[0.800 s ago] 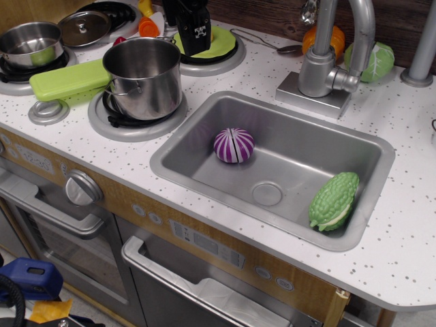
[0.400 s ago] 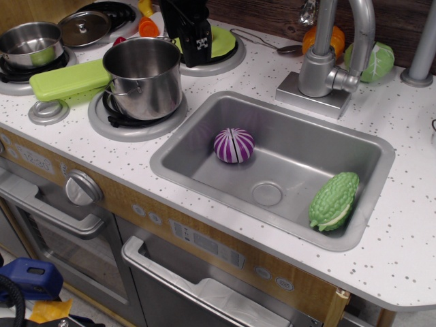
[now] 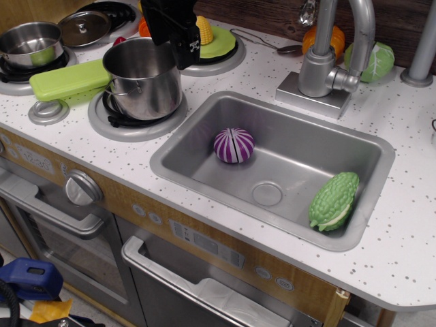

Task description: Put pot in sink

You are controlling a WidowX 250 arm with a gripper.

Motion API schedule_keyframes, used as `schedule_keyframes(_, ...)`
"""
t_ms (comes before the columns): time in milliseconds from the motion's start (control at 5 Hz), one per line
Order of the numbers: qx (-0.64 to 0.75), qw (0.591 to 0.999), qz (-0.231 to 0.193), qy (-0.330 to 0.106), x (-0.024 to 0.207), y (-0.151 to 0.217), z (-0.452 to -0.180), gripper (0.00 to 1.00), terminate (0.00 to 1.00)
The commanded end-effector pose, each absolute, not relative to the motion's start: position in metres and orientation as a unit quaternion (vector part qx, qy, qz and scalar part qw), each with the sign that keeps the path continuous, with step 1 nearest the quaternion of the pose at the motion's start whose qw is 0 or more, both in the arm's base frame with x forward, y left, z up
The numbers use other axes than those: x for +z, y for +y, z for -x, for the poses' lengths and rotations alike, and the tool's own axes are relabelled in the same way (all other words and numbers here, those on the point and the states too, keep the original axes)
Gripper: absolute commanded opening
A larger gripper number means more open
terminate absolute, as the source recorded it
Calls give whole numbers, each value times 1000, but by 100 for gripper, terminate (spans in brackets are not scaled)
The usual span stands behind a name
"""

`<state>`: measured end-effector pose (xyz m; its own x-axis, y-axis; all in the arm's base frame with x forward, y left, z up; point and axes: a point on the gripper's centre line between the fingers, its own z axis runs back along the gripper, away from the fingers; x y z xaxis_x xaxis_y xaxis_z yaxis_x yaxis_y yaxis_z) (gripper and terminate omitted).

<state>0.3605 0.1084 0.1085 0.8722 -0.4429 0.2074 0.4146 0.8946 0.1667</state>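
The tall shiny steel pot [image 3: 143,78] stands upright and empty on the front burner, left of the sink [image 3: 300,153]. The sink is a grey metal basin set in the white speckled countertop, with a round drain [image 3: 267,194]. My black gripper [image 3: 174,49] hangs over the pot's back right rim, fingers pointing down. The jaws look open and hold nothing. The right finger [image 3: 189,46] reaches lower, just behind the rim.
In the sink lie a purple striped ball [image 3: 234,145] and a green bumpy gourd [image 3: 334,201]. The faucet [image 3: 327,61] stands behind the sink. A green flat block [image 3: 68,80], a smaller steel pot [image 3: 30,44], a lid [image 3: 84,27] and corn [image 3: 203,30] surround the pot.
The gripper has moved left and toward the front, from over the green plate on the back burner to the pot's back rim, uncovering the corn. The pot has not moved.
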Motion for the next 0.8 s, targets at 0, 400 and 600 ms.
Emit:
schedule_keyframes(0,-182,971,-59,-147,114,132,-366,100,0)
schedule_keyframes(400,-158,974,-47,-156,93,134,-356,100,0)
schedule_keyframes(600,-151,975,-29,-163,82,136,-352,100,0)
